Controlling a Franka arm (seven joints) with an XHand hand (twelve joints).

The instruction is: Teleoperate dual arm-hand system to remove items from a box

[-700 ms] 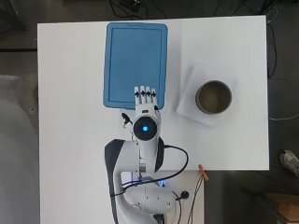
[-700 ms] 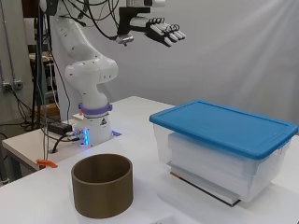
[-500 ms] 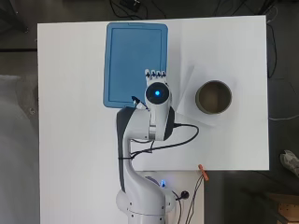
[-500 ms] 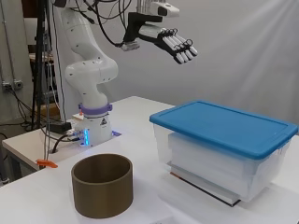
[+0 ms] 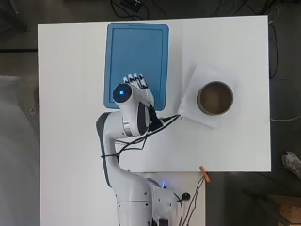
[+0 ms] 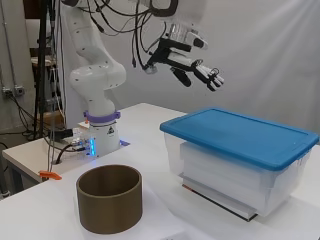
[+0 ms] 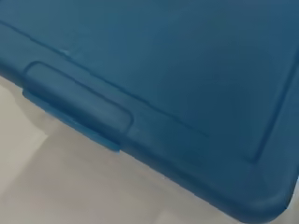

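The clear box is sitting on the white table with its blue lid closed on top, and I am seeing the lid's corner and latch tab filling my wrist view. I am holding the hand in the air above the lid's near end, fingers stretched out straight and apart, touching nothing. A brown cylinder is standing on white paper well apart from the box.
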